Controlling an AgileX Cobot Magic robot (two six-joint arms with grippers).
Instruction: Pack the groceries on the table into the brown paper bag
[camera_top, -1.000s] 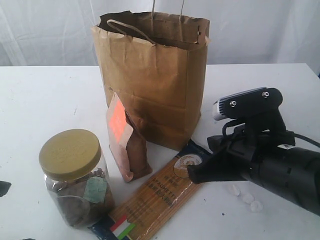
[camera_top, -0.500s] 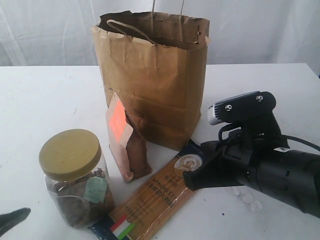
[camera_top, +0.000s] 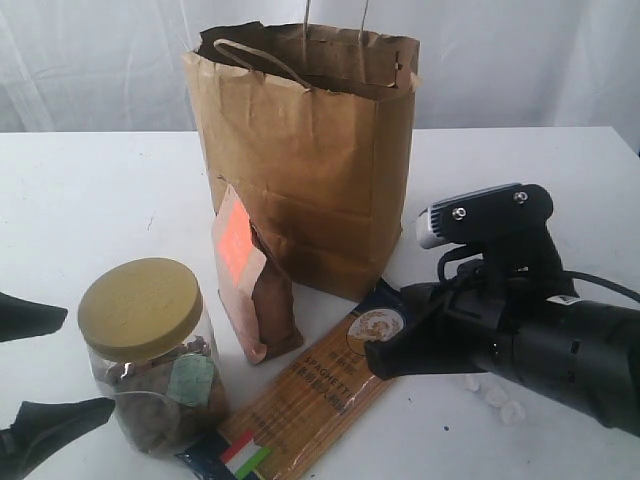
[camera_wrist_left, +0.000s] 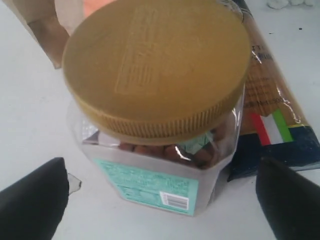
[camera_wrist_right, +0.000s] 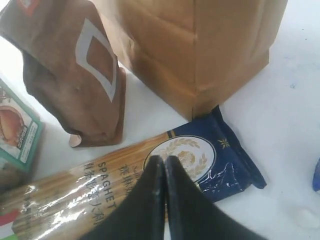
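One brown paper bag (camera_top: 300, 170), upper middle of the exterior frame. One gold-lidded clear jar (camera_top: 150, 350), lower left. One small brown pouch with orange label (camera_top: 250, 290), at the centre. One long spaghetti pack (camera_top: 310, 400), bottom centre. Three small white lumps (camera_top: 495, 396) counted at lower right, with part of that patch hidden behind the dark arm. One table (camera_top: 90, 190) under everything. Two grippers: left gripper (camera_top: 88, 360) at the lower left edge, right gripper (camera_top: 375, 360) right of centre. Two dark fingers (camera_wrist_left: 32, 200) counted on each.
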